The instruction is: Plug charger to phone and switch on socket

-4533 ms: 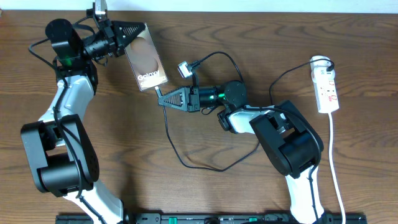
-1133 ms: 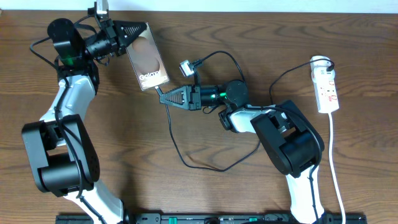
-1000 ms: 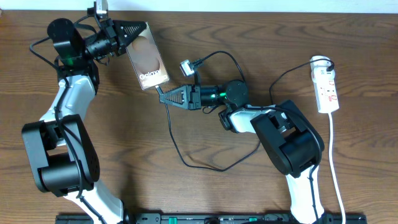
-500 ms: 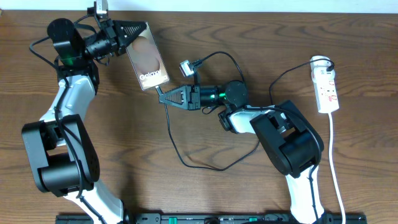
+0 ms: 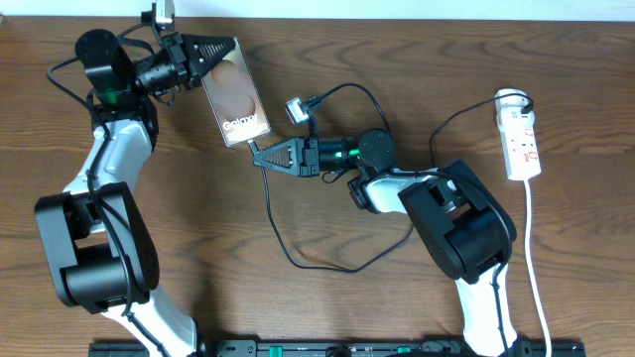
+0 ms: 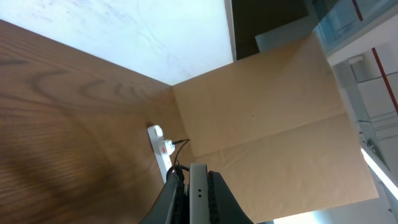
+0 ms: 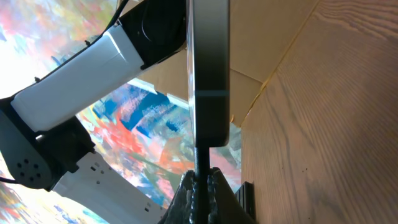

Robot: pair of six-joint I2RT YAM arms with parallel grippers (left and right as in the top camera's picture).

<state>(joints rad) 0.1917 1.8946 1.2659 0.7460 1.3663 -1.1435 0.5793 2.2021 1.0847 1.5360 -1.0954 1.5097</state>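
My left gripper (image 5: 220, 49) is shut on the top end of the phone (image 5: 236, 99), a dark slab with a brownish screen and white "Galaxy" lettering, held tilted above the table. In the left wrist view the phone's edge (image 6: 198, 198) sits between my fingers (image 6: 198, 205). My right gripper (image 5: 256, 155) is shut on the charger plug (image 7: 203, 163), whose tip meets the phone's bottom edge (image 7: 209, 74). The black cable (image 5: 288, 243) loops over the table. The white socket strip (image 5: 522, 139) lies at the far right.
The small silver block (image 5: 295, 108) right of the phone is my right gripper's wrist camera. The socket's white cord (image 5: 534, 268) runs down the right side. The socket also shows far off in the left wrist view (image 6: 160, 149).
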